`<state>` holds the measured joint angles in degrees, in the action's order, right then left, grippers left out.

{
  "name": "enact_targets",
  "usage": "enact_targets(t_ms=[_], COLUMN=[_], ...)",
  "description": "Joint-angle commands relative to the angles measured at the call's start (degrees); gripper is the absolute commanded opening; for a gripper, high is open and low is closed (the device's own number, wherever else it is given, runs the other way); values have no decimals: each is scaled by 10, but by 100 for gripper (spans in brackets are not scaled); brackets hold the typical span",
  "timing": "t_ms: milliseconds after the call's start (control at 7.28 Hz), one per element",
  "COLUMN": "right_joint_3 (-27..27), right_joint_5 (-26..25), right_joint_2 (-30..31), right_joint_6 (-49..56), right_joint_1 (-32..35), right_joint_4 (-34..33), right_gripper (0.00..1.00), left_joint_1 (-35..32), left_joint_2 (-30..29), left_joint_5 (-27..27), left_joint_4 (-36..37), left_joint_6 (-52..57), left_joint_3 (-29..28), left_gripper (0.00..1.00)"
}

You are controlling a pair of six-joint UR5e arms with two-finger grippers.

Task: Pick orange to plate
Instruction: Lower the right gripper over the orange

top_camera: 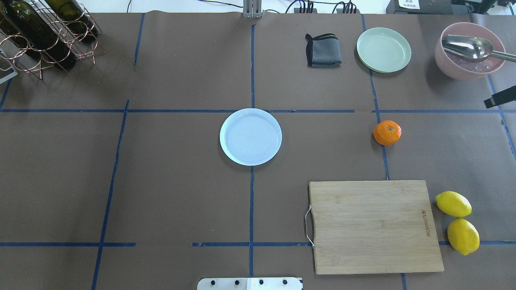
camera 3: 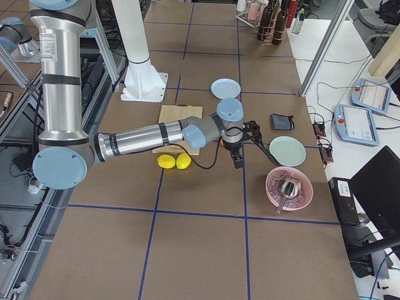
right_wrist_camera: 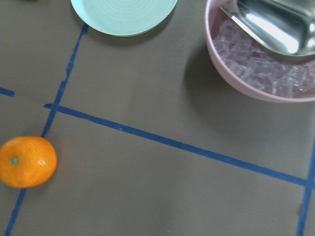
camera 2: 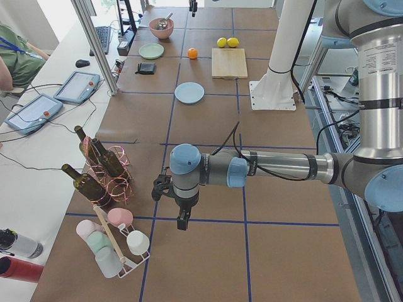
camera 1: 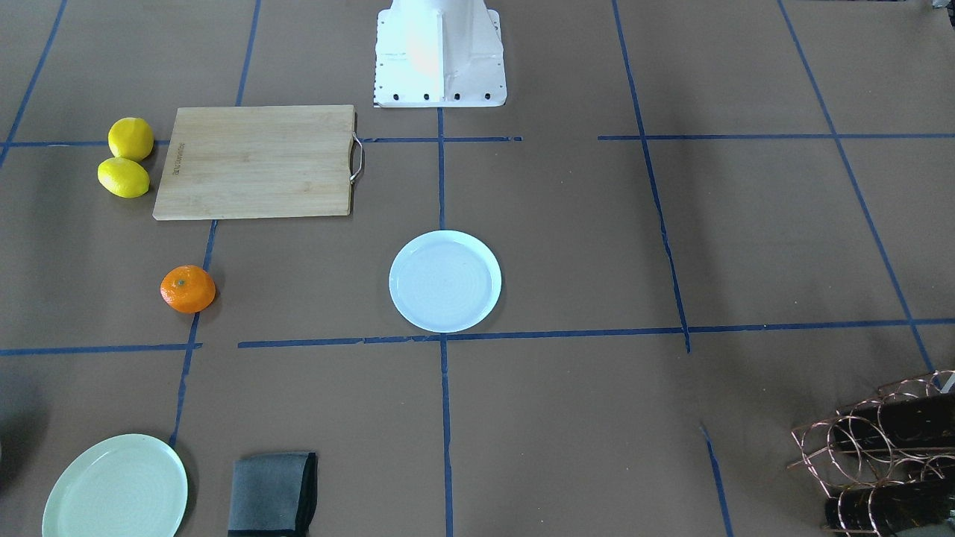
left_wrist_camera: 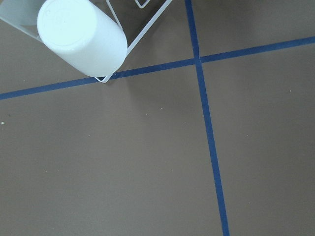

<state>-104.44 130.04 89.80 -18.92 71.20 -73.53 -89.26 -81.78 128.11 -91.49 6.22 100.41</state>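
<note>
The orange [top_camera: 387, 132] lies alone on the brown table, on a blue tape line, well to the right of the pale bluish-white plate [top_camera: 250, 136] in the overhead view. The plate holds nothing. In the right wrist view the orange [right_wrist_camera: 27, 162] sits at the lower left, with no fingers showing. My right gripper [camera 3: 237, 161] hangs over the table between the orange and the pink bowl; it is open. Far from both things, my left gripper [camera 2: 182, 220] hovers near the bottle rack, also open.
A wooden cutting board [top_camera: 373, 225] lies near the robot, with two lemons [top_camera: 457, 217] beside it. A pale green plate [top_camera: 383, 49], a folded grey cloth [top_camera: 323, 50] and a pink bowl [top_camera: 469, 50] with ice and a metal spoon stand beyond the orange. A wine rack [top_camera: 44, 32] occupies the far left corner.
</note>
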Motion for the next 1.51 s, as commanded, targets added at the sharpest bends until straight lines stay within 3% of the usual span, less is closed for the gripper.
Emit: enact_targets(t_ms=[0, 275, 412, 1374], right_joint_3=[1, 14, 30, 75], right_joint_5=[-76, -157, -171, -216], right_joint_2=[-40, -89, -103, -105], right_joint_6=[-152, -247, -256, -256], right_joint_1=[-115, -204, -222, -267], right_joint_4=[46, 54, 54, 55], right_gripper=[100, 100, 100, 100], left_joint_1=[0, 0, 0, -1], left_joint_2=[0, -1, -1, -3], left_joint_5=[-1, -1, -1, -1], left_joint_4=[0, -1, -2, -4], left_joint_6=[0, 0, 0, 0], left_joint_3=[6, 6, 6, 7], left_gripper=[100, 100, 100, 100])
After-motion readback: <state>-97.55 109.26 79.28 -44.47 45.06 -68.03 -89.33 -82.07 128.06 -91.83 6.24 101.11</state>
